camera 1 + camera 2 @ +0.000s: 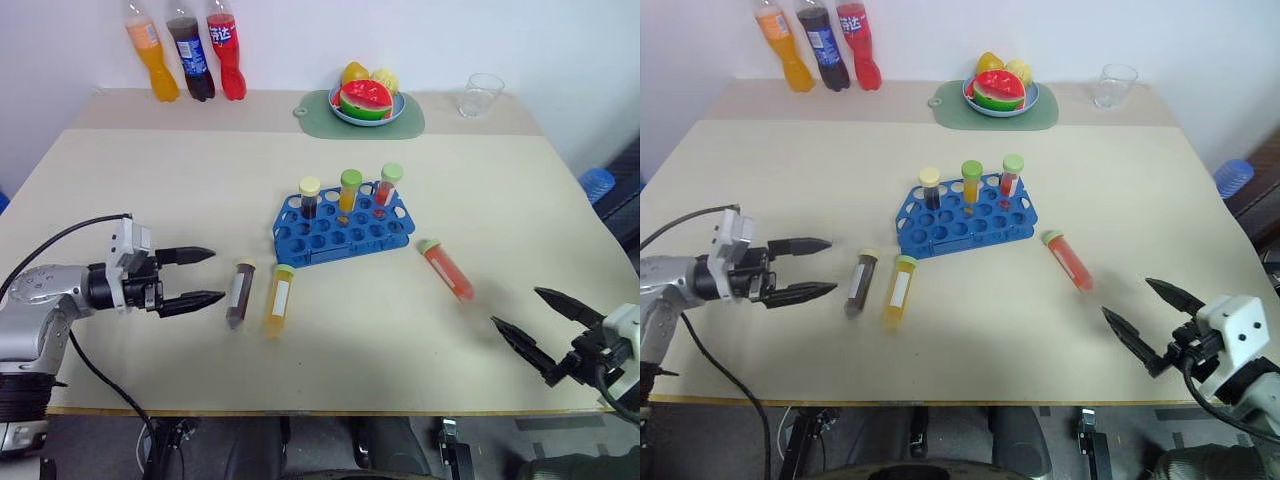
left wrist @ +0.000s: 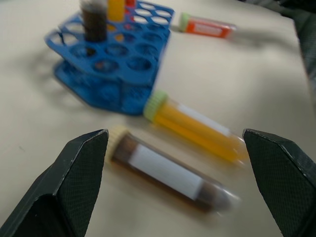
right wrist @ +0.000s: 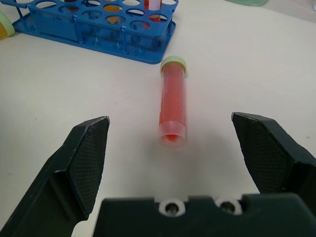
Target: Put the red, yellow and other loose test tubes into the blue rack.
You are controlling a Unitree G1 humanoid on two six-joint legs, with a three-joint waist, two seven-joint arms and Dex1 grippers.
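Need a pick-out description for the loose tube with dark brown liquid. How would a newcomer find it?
Start at the bright blue plastic tube rack mid-table. Just in front of its left end, two capped clear tubes lie side by side on the tabletop. Take the one nearer the left gripper: the dark brown tube, not its yellow-liquid neighbour.

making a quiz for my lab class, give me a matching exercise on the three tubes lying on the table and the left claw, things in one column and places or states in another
Things:
1. brown tube
2. yellow tube
3. red tube
4. left claw

Places or states:
A. lying alone, right of the blue rack
B. open, holding nothing
C. lying nearest the left claw
D. lying between the brown tube and the red tube

Pairs: 1-C, 2-D, 3-A, 4-B
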